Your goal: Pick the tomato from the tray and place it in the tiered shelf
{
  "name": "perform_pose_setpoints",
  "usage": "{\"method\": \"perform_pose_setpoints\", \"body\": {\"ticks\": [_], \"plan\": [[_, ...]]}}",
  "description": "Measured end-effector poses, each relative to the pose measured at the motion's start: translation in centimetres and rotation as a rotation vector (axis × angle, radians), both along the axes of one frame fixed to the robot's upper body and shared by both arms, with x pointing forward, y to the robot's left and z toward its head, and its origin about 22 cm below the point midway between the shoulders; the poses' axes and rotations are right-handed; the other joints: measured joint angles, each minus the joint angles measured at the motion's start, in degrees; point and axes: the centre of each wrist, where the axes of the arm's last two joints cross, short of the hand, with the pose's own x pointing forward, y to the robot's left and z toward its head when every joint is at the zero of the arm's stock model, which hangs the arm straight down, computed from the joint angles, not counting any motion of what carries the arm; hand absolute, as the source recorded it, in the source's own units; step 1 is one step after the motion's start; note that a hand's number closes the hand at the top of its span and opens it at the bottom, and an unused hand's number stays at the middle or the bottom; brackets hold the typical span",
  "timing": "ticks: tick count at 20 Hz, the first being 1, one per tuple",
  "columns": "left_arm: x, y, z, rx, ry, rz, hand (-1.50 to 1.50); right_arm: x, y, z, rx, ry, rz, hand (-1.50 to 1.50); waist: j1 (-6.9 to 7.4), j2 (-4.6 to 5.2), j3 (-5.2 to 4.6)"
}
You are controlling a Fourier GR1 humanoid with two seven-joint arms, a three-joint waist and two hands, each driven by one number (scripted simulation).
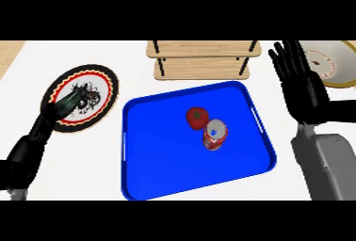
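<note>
A white counter (90,160) fills the view, with a strip of pale wood (10,52) showing beyond its edge to the far left of the blue tray (160,160). Left of the tray, the left hand (59,110) lies over a patterned plate (104,84), its fingers fairly straight and holding nothing. On the tray, a little right of its middle, sits the tomato (197,116), with a red and white can (215,135) standing upright just beside it, perhaps touching. Past the tray's far edge stands the wooden tiered shelf (201,61), its boards bare as far as can be seen. Right of the tray, the right hand (303,89) rests with fingers spread and pointing up, and a pale plate (341,70) sits behind it. Neither hand is at the tomato, so the pick appears not yet begun. The next move calls for a hand to come in over the tray and curl round the tomato from the side away from the can, so the can is not knocked. It then has to lift clear of the tray's rim and carry the tomato to a shelf board beyond the tray.
</note>
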Motion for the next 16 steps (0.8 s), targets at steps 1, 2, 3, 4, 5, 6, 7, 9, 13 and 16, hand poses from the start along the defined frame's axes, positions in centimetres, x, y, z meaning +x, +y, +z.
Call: {"method": "perform_pose_setpoints", "body": {"ticks": [1,2,3,4,5,6,7,9,13,16], "plan": [[0.4,-0.1,0.1,-0.006,0.008,-0.001,0.0,0.4,0.0,0.2,-0.009,-0.007,-0.005,1.5,0.29,0.1,-0.31],[0.4,-0.2,-0.3,-0.019,0.035,0.01,0.0,0.7,-0.5,0.4,-0.029,-0.014,-0.003,1.5,0.55,0.18,-0.6],[0.6,-0.4,-0.6,-0.04,0.068,0.018,0.0,1.0,-1.0,0.6,-0.056,-0.024,-0.004,1.5,0.74,0.29,-0.81],[0.7,-0.4,-0.8,-0.064,0.103,0.034,0.0,1.3,-1.9,0.8,-0.095,-0.033,-0.001,1.5,0.93,0.42,-0.98],[0.7,-0.9,-1.2,-0.096,0.143,0.049,0.0,1.6,-2.6,1.3,-0.142,-0.04,0.006,1.5,1.15,0.53,-1.09],[0.7,-1.2,-1.7,-0.13,0.188,0.065,0.0,2.0,-3.3,2.1,-0.187,-0.054,0.007,1.5,1.48,0.72,-1.2],[0.4,-1.4,-2.3,-0.154,0.22,0.074,0.0,2.0,-4.6,2.3,-0.312,-0.029,-0.03,1.5,1.39,1.05,-1.61],[0.5,-2.2,-2.6,-0.207,0.258,0.069,0.0,2.1,-6.2,1.4,-0.458,0.079,-0.09,1.5,1.89,1.28,-1.58],[1.7,-3.4,-2.2,-0.264,0.328,0.064,0.0,3.4,-8.0,-1.3,-0.508,0.205,-0.08,-1.5,2.67,1.03,-1.19],[2.0,-3.7,-2.0,-0.281,0.357,0.07,0.0,4.2,-8.9,-1.9,-0.538,0.211,-0.005,-1.5,2.77,0.75,-1.12]]}}
